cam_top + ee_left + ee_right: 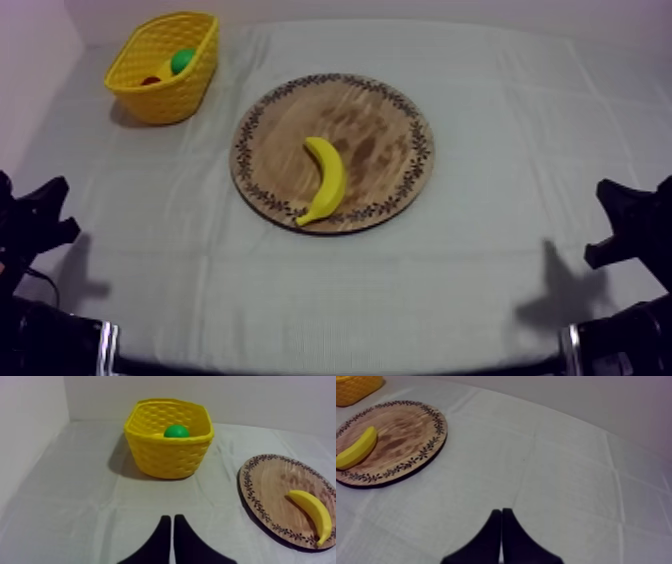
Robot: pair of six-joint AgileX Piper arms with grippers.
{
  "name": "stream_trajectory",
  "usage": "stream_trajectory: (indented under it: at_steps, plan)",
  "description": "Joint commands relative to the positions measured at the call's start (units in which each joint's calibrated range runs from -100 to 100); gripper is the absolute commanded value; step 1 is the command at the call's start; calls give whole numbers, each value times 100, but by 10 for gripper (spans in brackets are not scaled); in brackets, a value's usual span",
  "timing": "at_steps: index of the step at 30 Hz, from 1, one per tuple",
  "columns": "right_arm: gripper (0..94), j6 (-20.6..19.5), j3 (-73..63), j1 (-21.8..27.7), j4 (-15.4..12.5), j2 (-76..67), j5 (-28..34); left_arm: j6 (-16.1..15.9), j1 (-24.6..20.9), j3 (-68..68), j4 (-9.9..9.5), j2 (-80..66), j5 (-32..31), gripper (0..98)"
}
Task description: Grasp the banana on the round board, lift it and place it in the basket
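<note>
Starting pick: banana (pixel 326 180) untouched on wooden board (pixel 385 125). Left gripper (pixel 172 520) and right gripper (pixel 501 512) closed, empty. Next: left should open, reach in.

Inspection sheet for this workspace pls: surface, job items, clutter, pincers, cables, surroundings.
surface: grey-white cloth, creased, lying flat.
job's things: banana lies on the board, one end at its near rim, untouched; basket stands at the far left, apart from the board.
clutter: green round toy inside the basket.
grippers: left pincer shut; right pincer shut; both low over the cloth, away from the board.
cables: a dark one by the left arm.
surroundings: pale wall beyond the cloth.
</note>
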Motion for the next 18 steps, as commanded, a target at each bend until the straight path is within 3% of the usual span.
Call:
stream_trajectory:
  at_steps: [1,18]
  plan:
    - [3,2,-3,0,1,0,-4,-421,-162,-121,80,17,433,0]
    - [3,2,-3,0,1,0,-4,-442,-181,-134,53,20,430,0]
